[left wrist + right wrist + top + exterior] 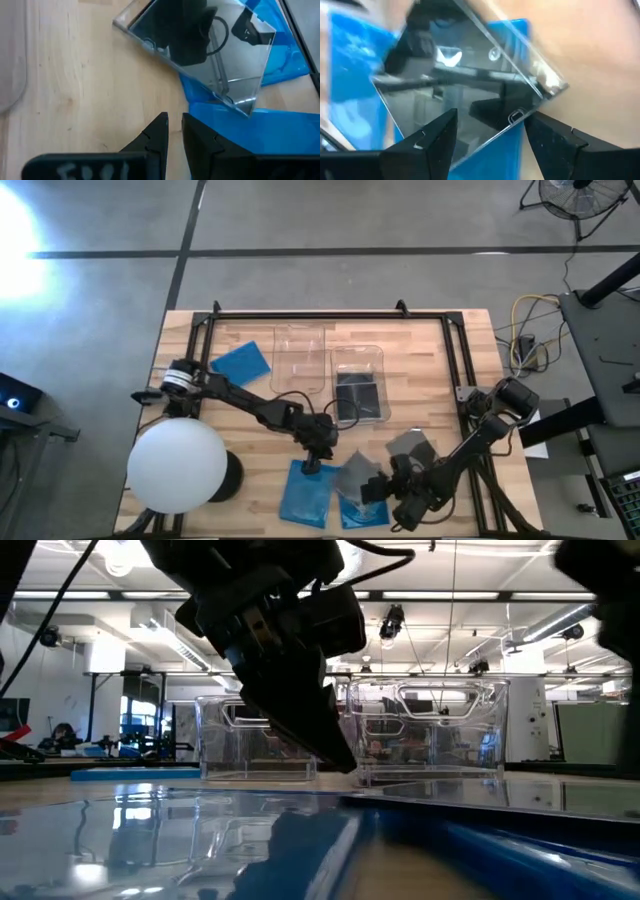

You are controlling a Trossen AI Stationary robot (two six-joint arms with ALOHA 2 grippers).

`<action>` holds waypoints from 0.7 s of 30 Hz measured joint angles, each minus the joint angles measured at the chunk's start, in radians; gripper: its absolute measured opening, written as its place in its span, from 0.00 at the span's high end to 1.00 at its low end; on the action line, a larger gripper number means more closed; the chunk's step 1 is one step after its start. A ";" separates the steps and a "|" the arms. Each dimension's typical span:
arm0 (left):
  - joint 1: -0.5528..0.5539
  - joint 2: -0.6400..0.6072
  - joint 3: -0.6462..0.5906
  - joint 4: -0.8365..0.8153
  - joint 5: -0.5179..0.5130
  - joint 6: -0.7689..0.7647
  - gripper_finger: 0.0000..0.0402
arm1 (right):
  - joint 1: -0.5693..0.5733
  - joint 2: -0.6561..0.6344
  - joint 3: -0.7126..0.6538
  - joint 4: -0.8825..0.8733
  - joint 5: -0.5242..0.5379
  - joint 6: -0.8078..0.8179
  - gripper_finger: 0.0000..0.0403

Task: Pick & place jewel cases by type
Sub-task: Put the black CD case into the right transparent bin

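Wooden table (250, 470) planks carry two clear bins side by side at the far centre: the left bin (300, 360) and the right bin (360, 380). Two dark cases lie overlapping inside the right bin. A blue case (241, 362) rests on the table just beside the left bin, on its left. A large white ball (176, 465) sits at the near left corner.

Near the front edge, a blue case (306, 492) lies flat, with a grey glossy case (356, 474) beside it overlapping a second blue case (365, 510). Another grey case (410, 445) lies close to the right of that group.

Left gripper (312, 463) hangs at the far edge of the front blue case; its fingers (155, 137) are nearly closed, with only a thin gap and nothing between them. Right gripper (375, 490) sits at the grey glossy case (465, 95), fingers spread wide on either side of its corner; contact appears absent, though the wrist view is blurred.
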 joint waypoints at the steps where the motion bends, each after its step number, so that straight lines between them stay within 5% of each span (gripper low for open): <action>1: 0.000 0.004 0.000 0.004 0.000 0.000 0.91 | -0.009 0.000 0.000 -0.001 0.017 -0.005 0.44; 21: -0.001 0.042 -0.002 -0.004 0.008 -0.022 0.91 | -0.126 -0.021 0.037 0.002 0.006 -0.275 0.44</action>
